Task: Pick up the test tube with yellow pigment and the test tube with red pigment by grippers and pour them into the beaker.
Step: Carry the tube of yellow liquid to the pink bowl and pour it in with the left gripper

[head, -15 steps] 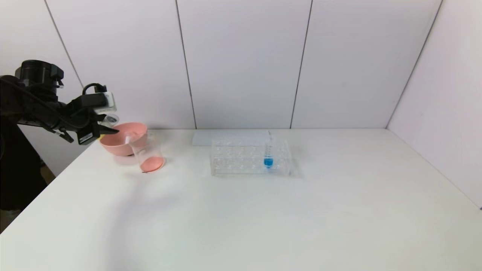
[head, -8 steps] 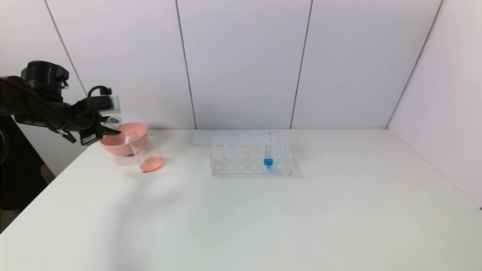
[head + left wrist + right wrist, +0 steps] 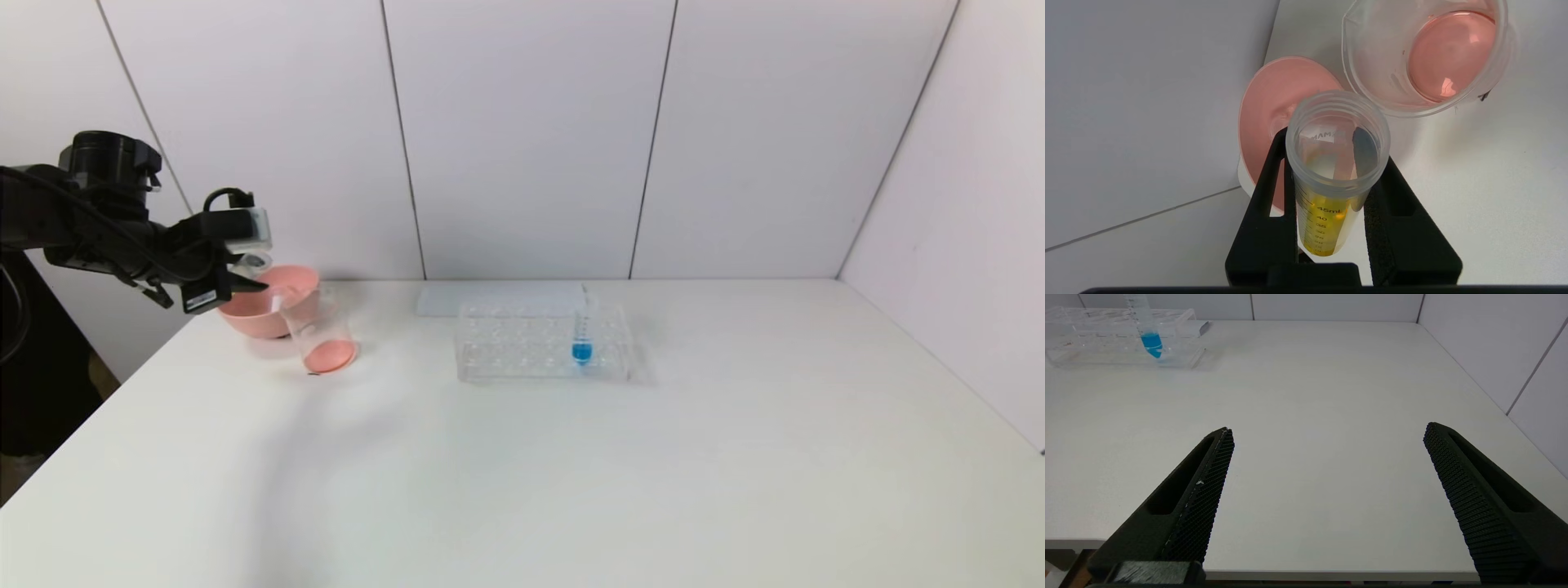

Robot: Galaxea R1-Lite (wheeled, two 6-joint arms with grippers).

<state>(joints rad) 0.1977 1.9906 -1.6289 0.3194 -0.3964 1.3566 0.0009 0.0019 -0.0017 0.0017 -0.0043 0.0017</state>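
My left gripper (image 3: 238, 283) hangs at the table's far left, over the near rim of a pink bowl (image 3: 269, 306), and is shut on the test tube with yellow pigment (image 3: 1327, 208). The tube's open mouth (image 3: 254, 261) faces the wrist camera, and yellow liquid lies along its lower part. The beaker (image 3: 320, 336) stands just right of the bowl with a pink-red layer on its bottom (image 3: 1447, 55), a short way beyond the tube mouth. The test tube with red pigment is out of view. My right gripper (image 3: 1327, 433) stands open and empty at the table's near edge.
A clear tube rack (image 3: 543, 343) sits mid-table at the back with a blue-liquid tube (image 3: 581, 339) in it. A flat pale slab (image 3: 498, 298) lies behind it. Walls close off the back and right.
The left gripper has moved a little to the right with the yellow tube, closer over the pink bowl. Nothing else has moved.
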